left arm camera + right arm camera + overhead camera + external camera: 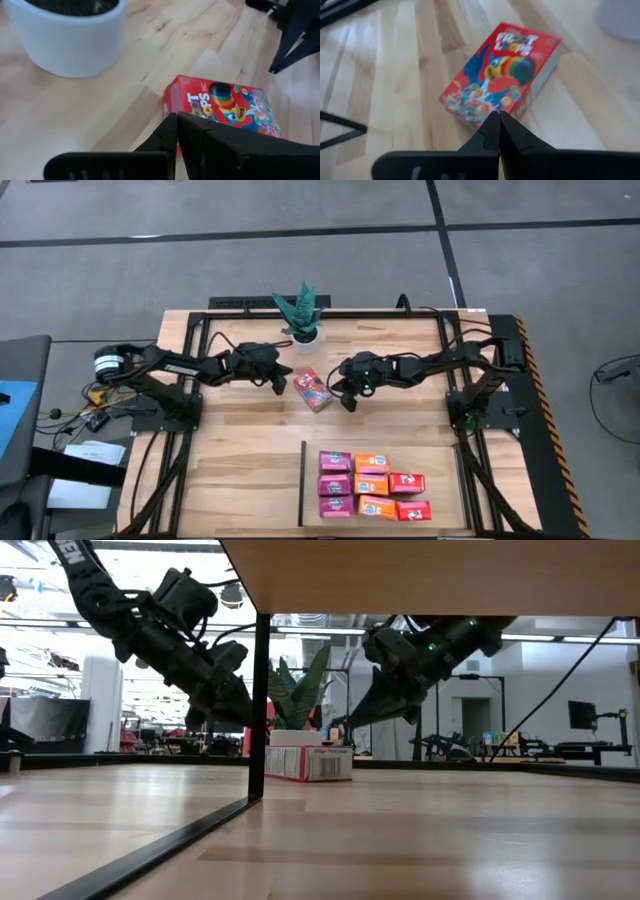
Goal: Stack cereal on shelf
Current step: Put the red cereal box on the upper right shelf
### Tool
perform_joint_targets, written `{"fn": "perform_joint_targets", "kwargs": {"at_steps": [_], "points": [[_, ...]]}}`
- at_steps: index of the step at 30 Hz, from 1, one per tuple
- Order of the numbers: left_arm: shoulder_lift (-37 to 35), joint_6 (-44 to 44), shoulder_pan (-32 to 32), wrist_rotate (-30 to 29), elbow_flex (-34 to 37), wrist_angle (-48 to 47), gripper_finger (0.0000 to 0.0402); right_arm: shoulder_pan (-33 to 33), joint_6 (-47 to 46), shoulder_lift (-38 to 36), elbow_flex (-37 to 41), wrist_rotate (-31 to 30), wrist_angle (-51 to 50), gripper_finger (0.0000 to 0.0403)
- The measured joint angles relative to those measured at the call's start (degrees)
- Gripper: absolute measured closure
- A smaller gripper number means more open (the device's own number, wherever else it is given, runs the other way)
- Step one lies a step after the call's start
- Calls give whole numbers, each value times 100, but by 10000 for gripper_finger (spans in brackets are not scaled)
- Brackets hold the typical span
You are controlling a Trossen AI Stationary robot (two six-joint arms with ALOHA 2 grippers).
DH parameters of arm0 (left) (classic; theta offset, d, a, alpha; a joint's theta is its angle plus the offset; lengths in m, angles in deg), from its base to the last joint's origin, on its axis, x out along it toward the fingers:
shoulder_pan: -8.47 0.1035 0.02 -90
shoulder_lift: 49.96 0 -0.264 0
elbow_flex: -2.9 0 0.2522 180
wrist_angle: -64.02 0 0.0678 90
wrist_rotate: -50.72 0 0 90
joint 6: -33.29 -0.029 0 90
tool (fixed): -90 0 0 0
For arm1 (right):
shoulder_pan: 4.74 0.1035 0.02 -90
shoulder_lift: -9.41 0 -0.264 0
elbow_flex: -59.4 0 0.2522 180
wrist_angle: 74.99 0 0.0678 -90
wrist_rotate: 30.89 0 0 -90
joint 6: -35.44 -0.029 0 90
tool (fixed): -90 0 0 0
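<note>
One red cereal box (313, 390) lies flat on its back on the slatted tabletop, front up; it also shows in the low view (308, 762). My left gripper (282, 383) is shut, its tips at the box's left end (172, 97). My right gripper (347, 398) is shut, its tips at the box's right end (470, 117). In the low view both grippers slant down toward the box's top edges. The shelf (440, 480), a light panel with a black strip, lies at the near right and carries the other boxes: magenta (334, 484), orange (371, 484) and red (408, 496). My left gripper's shut fingertips (170, 125) stand by the box's left end, slanting down from the table's left; I cannot tell whether they touch it. My right gripper's shut fingertips (492, 125) stand by the box's right end, slanting down from the table's right; I cannot tell whether they touch it.
A potted green plant (302, 315) in a white pot (70, 35) stands just beyond the box at the far middle. The shelf's black strip (258, 710) rises in front of the box in the low view. Bare tabletop lies to the near left (240, 470).
</note>
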Motion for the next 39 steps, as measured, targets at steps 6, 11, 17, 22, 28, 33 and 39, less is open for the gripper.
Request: {"fn": "perform_joint_targets", "kwargs": {"at_steps": [6,11,17,22,28,33,39], "points": [[246,104,-5,12,1,161,401,38,17,204,30,4,395,388],[246,103,-5,12,1,159,401,135,-142,622,32,8,763,394],[246,110,-5,13,1,87,401,187,-263,736,17,18,774,377],[246,117,-5,14,1,-92,401,181,-31,730,17,-113,552,389],[246,149,-5,42,1,-313,401,186,31,712,224,-335,521,387],[246,248,-5,100,1,-256,401,61,-311,697,551,-409,739,375],[246,307,-5,93,1,-201,401,68,-292,732,586,-413,741,388]]}}
